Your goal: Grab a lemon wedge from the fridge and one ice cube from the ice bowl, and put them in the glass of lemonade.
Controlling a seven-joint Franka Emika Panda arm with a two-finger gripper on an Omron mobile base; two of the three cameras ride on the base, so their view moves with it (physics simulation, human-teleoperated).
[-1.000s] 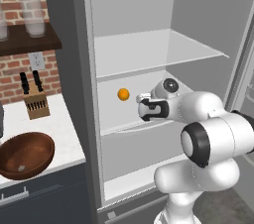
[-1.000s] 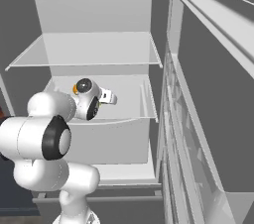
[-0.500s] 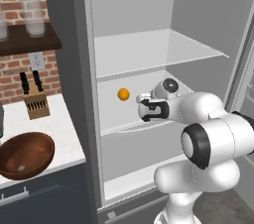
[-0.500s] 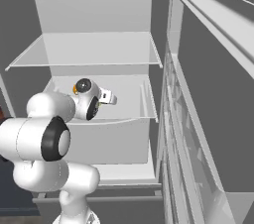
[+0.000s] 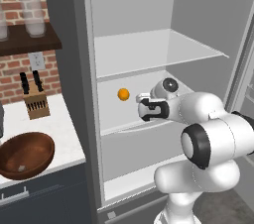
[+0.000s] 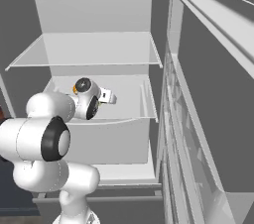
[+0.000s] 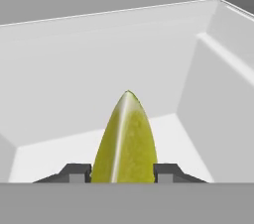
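The fridge (image 5: 149, 20) stands open, light grey inside with clear shelves. My gripper (image 5: 140, 102) reaches onto its middle shelf (image 6: 129, 94). In the hand view the lemon wedge (image 7: 126, 141), yellow-green and pointed, stands upright between my two dark fingertips (image 7: 79, 172), which press against its sides. The reddish-brown ice bowl (image 5: 42, 143) sits on the white counter at the lower left, with a small whitish speck that may be the ice cube (image 5: 20, 168) inside. The glass of lemonade is out of view.
A round orange fruit (image 5: 123, 94) lies on the same shelf just left of my hand. The fridge door (image 6: 198, 119) hangs open on the right. A knife block (image 5: 35, 103) stands against the brick wall, with frosted glasses (image 5: 33, 15) on a shelf above.
The fingers have closed in onto the lemon wedge. The arm and the base have stayed where they were.
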